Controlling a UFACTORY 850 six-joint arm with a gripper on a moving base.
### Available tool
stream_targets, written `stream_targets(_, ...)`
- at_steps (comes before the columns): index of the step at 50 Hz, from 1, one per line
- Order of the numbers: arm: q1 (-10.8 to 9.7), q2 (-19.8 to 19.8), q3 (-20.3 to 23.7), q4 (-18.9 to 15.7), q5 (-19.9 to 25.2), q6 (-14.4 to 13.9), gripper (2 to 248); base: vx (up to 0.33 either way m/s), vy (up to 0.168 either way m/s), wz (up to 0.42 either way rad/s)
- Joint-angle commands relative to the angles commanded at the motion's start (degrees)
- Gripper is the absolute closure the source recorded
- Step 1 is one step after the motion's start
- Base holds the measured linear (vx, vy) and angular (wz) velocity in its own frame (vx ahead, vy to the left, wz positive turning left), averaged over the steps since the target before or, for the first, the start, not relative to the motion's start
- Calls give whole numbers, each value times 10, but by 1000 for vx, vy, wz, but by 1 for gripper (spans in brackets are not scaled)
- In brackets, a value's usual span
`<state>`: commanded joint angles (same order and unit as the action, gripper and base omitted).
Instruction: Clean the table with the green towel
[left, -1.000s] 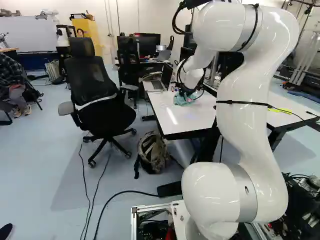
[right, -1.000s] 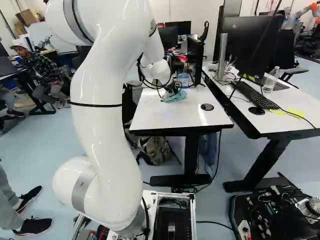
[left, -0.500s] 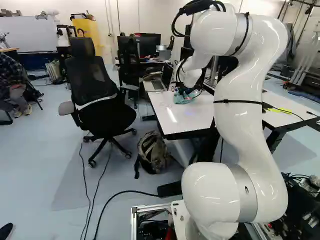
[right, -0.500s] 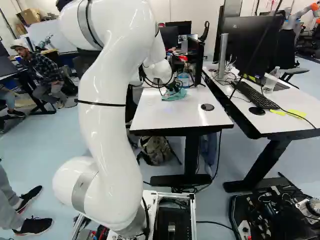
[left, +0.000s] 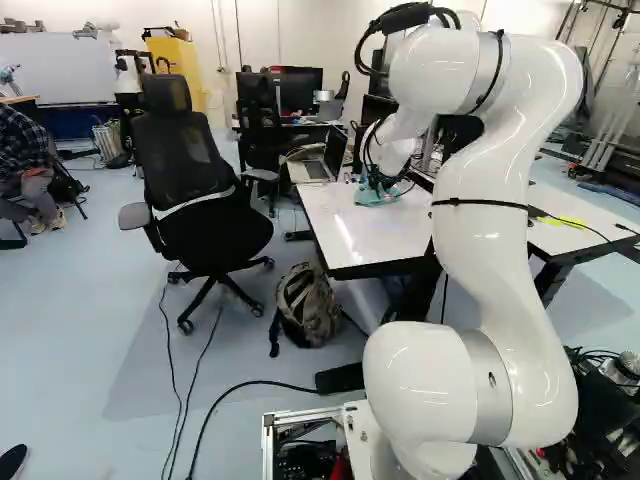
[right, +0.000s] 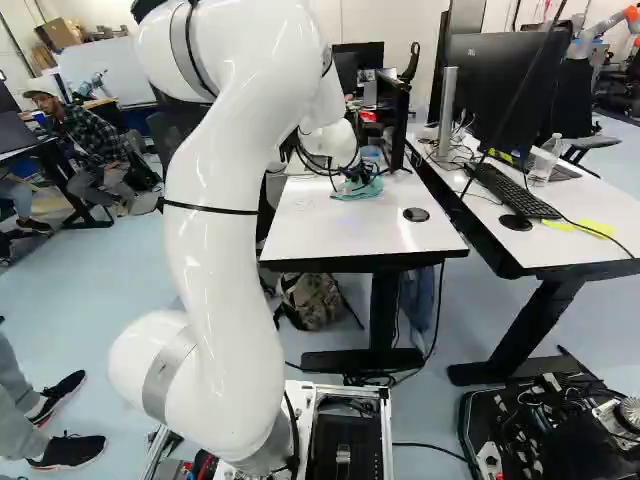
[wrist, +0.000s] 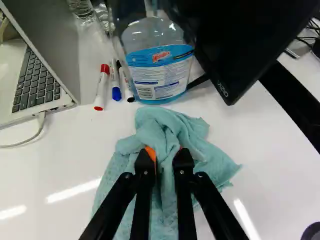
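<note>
At the far part of the white table (left: 365, 235), my gripper (left: 377, 184) is down at the green towel (left: 378, 197). The wrist view has the gripper (wrist: 165, 154) shut on a bunched fold of the towel (wrist: 175, 125), cloth squeezed between both orange pads. The rest of the towel spreads on the tabletop around and under the fingers. In the right base view the towel (right: 358, 188) lies below the arm's wrist.
Ahead of the gripper stand a blue spray bottle (wrist: 159, 62), several markers (wrist: 101, 87) and a monitor (wrist: 240, 40). An open laptop (wrist: 37, 75) is beside them. An office chair (left: 190, 190) and a backpack (left: 308, 305) stand near the table.
The arm has shifted a little toward the right of both base views over the last half second, its gripper carrying the towel along the tabletop. The base has hardly moved, if at all.
</note>
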<state>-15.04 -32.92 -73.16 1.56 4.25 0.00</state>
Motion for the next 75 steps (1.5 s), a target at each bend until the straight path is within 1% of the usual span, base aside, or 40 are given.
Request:
stream_targets(22, -12, 48, 64, 0, 0, 0, 199, 0, 0, 0)
stream_targets(37, -14, 84, 111, 0, 0, 0, 199, 0, 0, 0)
stream_targets(52, 4, 107, 141, 0, 0, 0, 199, 0, 0, 0)
stream_targets(75, 42, 120, 157, 0, 0, 0, 199, 0, 0, 0)
